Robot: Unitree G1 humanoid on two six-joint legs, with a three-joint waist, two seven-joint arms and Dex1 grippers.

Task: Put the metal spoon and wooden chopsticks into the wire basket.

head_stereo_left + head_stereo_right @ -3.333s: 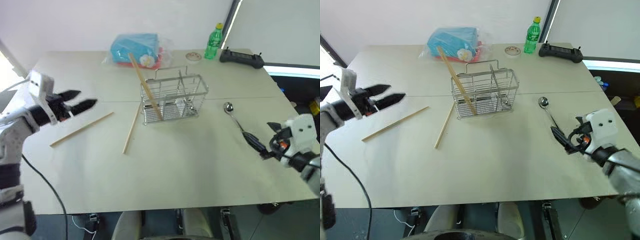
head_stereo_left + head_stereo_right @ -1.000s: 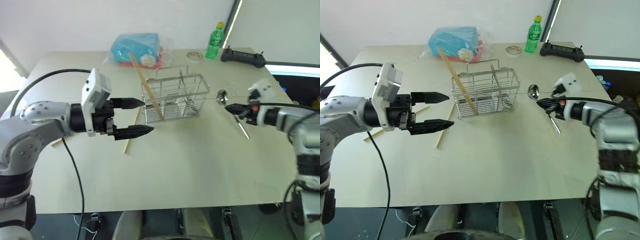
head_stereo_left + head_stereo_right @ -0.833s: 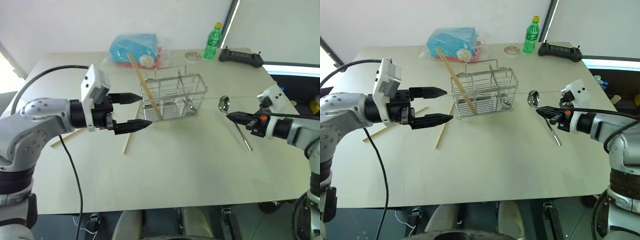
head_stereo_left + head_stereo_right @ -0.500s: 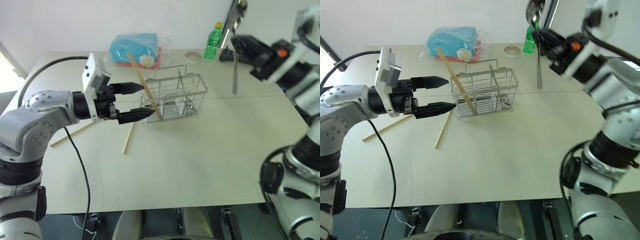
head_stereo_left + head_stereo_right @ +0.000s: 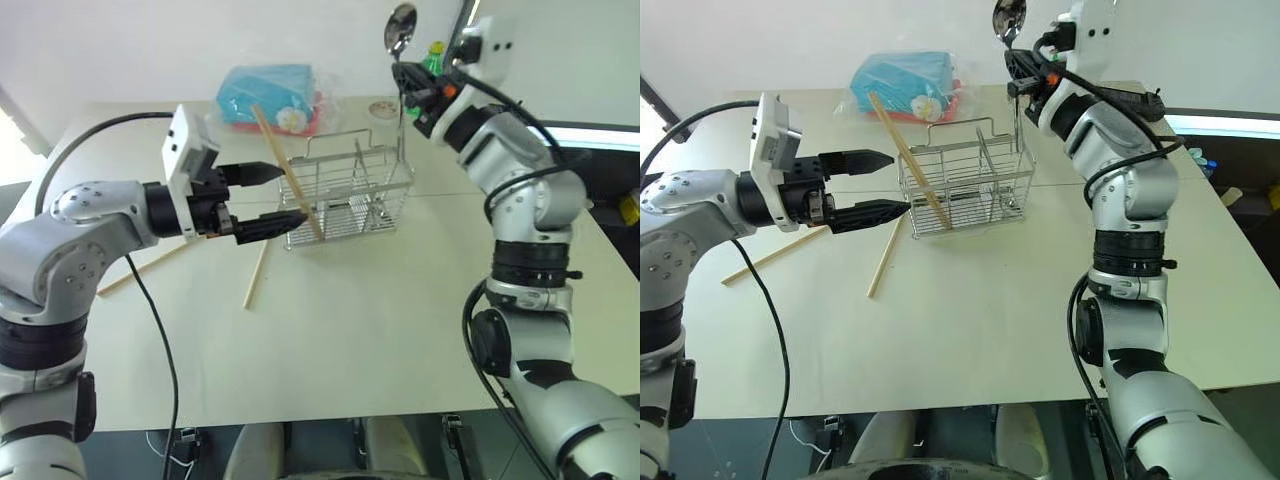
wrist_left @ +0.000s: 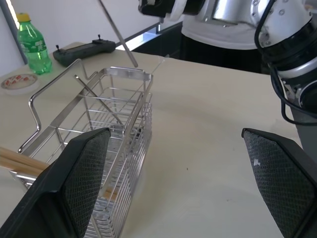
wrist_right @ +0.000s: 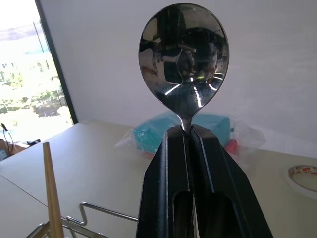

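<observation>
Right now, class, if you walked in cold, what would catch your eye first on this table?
The metal spoon, held bowl-up in the shut right gripper, its handle hanging over the wire basket at mid-table. Next, the left gripper, open beside the basket, where two wooden chopsticks already lean; two more chopsticks lie on the table.

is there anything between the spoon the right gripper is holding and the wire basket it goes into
Nothing visible. The shiny metal spoon, clamped in the right gripper, hangs handle-down over the silver wire basket's open top. Two tan wooden chopsticks lean at the basket's left end.
</observation>
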